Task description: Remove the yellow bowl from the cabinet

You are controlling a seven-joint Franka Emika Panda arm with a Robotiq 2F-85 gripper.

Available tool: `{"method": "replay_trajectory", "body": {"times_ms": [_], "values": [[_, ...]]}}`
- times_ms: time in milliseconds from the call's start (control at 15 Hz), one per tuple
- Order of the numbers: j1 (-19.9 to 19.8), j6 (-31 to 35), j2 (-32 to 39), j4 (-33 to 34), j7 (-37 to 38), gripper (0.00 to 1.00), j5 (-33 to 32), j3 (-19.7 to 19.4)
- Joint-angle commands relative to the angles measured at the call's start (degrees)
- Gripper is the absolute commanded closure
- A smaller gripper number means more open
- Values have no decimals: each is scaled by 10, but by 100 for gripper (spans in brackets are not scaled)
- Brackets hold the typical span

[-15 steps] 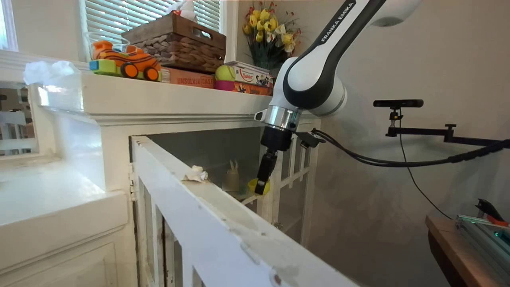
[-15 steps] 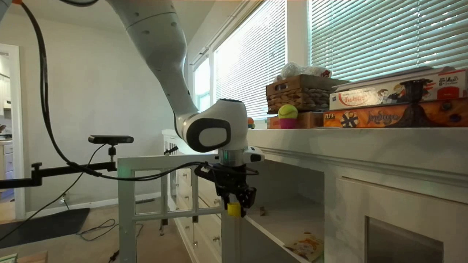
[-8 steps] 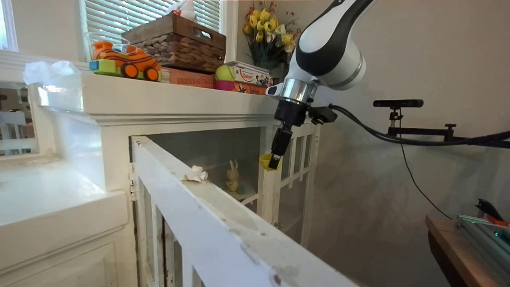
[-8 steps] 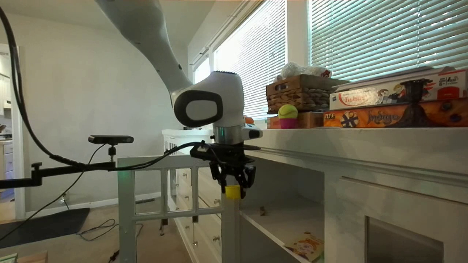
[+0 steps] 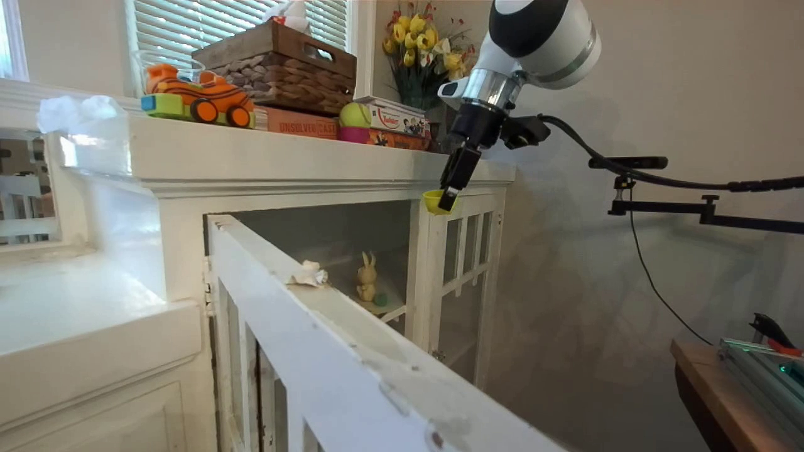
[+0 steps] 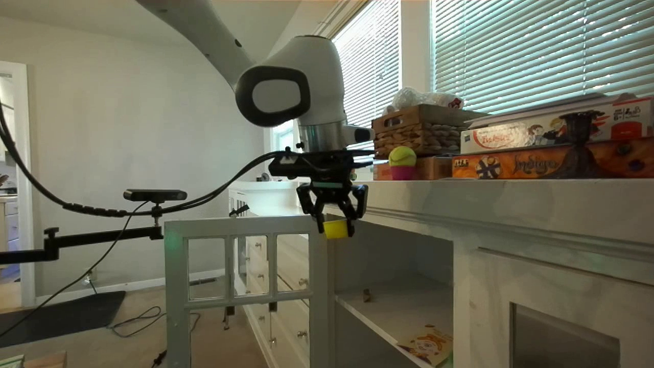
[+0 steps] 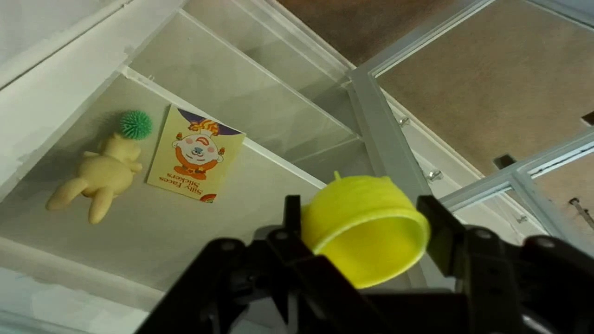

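A: Moved since the earlier frames: Robotiq gripper (image 5: 445,199) and yellow bowl (image 5: 431,203), up together. In an exterior view the bowl shows just under the front top edge of the white cabinet (image 5: 282,154), toward its far corner; well apart from the nearest corner of the wooden tabletop (image 5: 710,373). Tiger-striped toy car (image 5: 198,100) unmoved by the near top corner, likely just parked for display.

B: State of the grip?

A: In an exterior view, fingers (image 6: 351,228) clenched on opposite sides of the bowl, beside the swung-out glass-paned door (image 6: 173,286). I judge it outside the cabinet already, the removal nearly done.

B: Why held like that?

A: Wrist view: fingers straddle the outer wall, mouth facing back toward the wrist. Likely a squeeze across the width, keeping the mouth upward through the lift. Silly Faces sticker booklet (image 7: 192,157) lies at the front edge of the shelf (image 7: 253,190), rabbit figurine (image 7: 109,171) and green spiky ball (image 7: 136,124) beside it.

B: Risk?

A: Only two sides held; the bowl could pivot if it bumps that door.
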Motion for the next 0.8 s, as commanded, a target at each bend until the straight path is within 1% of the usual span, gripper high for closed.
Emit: {"method": "replay_trajectory", "body": {"times_ms": [0,133,200,333,400,467,667,733], "values": [[46,-109,-44,-2,-25,61,42,-53],[58,-174,-51,8,-5,61,52,-75],[61,-190,-55,10,6,61,55,-83],[65,-201,-59,10,17,61,63,-96],[67,-179,-62,4,18,61,66,-99],[69,-179,-49,10,10,36,41,-100],[69,-179,-50,10,12,36,44,-106],[69,-179,-50,10,12,61,45,-105]]}}
